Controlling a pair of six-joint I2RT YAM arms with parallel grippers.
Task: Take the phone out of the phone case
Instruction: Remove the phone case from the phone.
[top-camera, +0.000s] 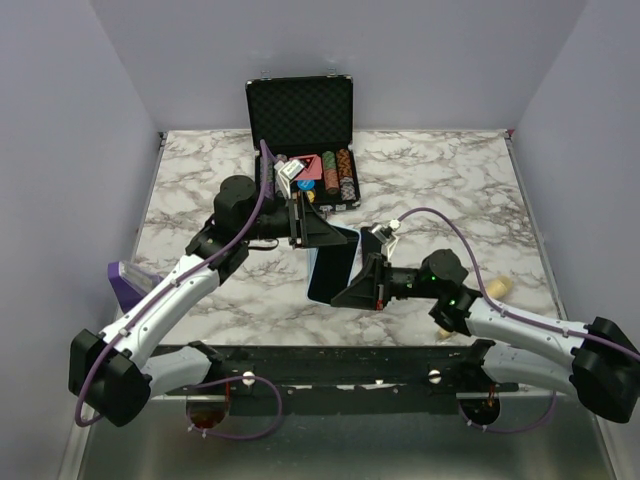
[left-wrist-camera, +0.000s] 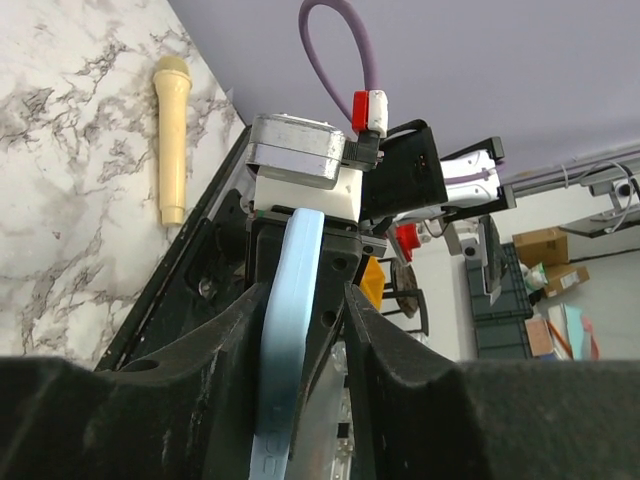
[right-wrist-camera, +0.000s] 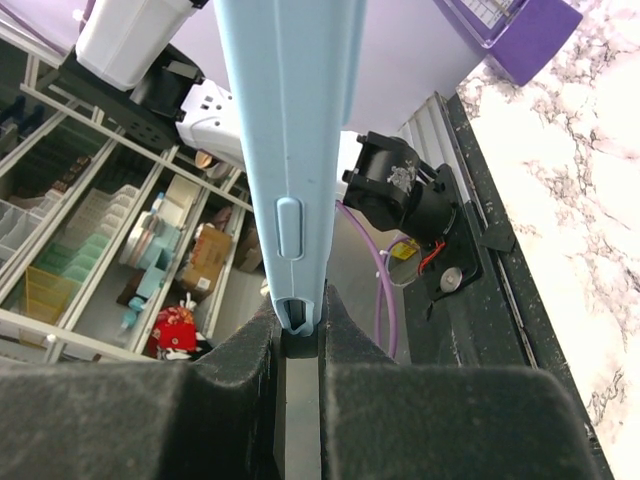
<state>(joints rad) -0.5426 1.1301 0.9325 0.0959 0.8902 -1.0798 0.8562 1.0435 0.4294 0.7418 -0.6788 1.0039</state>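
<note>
Fingers (right-wrist-camera: 420, 400) of the right gripper (right-wrist-camera: 300, 325) are clenched on the near end of the phone case (right-wrist-camera: 290, 150), one pad on each face of its pale blue edge. The port cutout sits right at the pinch, and a side button shows just above it. From above, the phone (top-camera: 328, 268) is up off the marble table (top-camera: 450, 180), near its middle, tilted with its dark screen facing up and its near right edge hidden behind that gripper. Whether the phone has come loose from the case anywhere cannot be made out, as little of the blue rim shows from above. At the far end, the left gripper (top-camera: 312, 228) straddles the case. In the left wrist view one finger lies against the blue edge. Between the edge and the other finger runs a pale grey sliver too unclear to name, so a firm grasp cannot be confirmed. A purple container (top-camera: 125, 280) at the near left is partly covered by the left arm. A cream toy microphone (top-camera: 497, 288) lies near right, half hidden. Furthest back, an open black chip case (top-camera: 300, 120) holds poker chips (top-camera: 335, 172), its front cut off by the left arm.
</note>
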